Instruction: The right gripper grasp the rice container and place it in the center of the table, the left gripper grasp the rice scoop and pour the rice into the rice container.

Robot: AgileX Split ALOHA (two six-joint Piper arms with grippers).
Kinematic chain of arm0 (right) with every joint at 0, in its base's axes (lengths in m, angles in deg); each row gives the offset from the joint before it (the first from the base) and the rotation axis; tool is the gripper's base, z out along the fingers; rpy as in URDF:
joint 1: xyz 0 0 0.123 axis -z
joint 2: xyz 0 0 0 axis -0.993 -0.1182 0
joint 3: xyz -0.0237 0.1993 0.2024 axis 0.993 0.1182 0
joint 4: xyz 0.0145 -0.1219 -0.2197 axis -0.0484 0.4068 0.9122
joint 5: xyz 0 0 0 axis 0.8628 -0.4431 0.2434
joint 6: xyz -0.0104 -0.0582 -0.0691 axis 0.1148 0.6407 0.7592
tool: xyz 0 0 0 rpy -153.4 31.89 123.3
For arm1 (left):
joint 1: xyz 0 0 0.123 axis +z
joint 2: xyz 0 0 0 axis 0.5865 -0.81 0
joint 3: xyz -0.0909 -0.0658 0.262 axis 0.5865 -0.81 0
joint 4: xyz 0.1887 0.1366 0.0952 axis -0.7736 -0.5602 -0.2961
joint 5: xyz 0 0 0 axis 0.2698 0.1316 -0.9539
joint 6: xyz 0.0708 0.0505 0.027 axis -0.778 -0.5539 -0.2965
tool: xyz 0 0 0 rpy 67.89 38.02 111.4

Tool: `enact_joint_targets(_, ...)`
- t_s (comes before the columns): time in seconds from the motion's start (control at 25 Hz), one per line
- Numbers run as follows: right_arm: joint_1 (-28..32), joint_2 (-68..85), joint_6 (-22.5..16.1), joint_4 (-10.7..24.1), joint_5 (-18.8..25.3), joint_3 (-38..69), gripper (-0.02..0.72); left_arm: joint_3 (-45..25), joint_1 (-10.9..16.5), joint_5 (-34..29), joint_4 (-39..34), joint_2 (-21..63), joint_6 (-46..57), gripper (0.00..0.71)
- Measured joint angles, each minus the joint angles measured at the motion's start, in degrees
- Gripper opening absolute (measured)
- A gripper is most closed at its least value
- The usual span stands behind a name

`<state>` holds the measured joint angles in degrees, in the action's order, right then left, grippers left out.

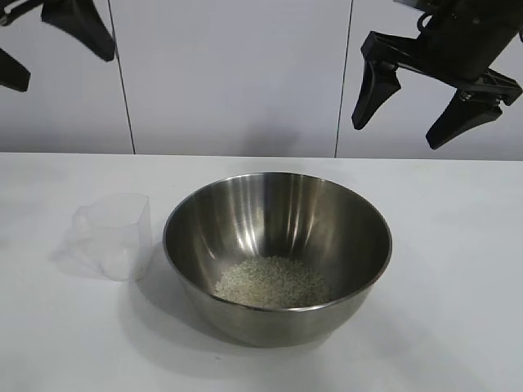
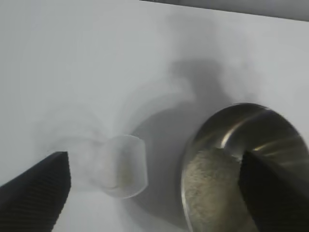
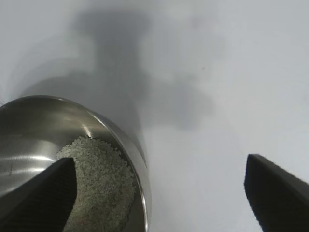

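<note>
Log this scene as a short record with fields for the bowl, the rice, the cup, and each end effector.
rice container: steel bowl, upright near the middle of the table
rice: pale heap on the bowl's bottom
rice scoop: clear cup standing on the table beside the bowl, apart from it, looks empty
left end effector: raised at the exterior view's upper left, open, holding nothing
right end effector: raised above and behind the bowl, open, holding nothing
</note>
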<state>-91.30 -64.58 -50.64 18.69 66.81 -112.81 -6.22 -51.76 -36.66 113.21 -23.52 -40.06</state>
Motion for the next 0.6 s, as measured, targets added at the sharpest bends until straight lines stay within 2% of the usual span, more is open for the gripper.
enact_joint_targets(0.2, 0.0, 0.0, 0.0, -0.57, -0.13, 0.0, 0.652, 0.42, 0.0, -1.34, 5.96, -0.78, -0.04, 0.682)
enact_joint_targets(0.4, 0.0, 0.0, 0.0, -1.76, -0.18, 0.0, 0.652, 0.58, 0.0, -3.47, 12.13, -6.06, -2.4, 0.682)
enact_joint_targets(0.6, 0.0, 0.0, 0.0, -1.99, -0.18, 0.0, 0.652, 6.61, 0.0, -9.78, 13.33, -11.82, -3.47, 0.682)
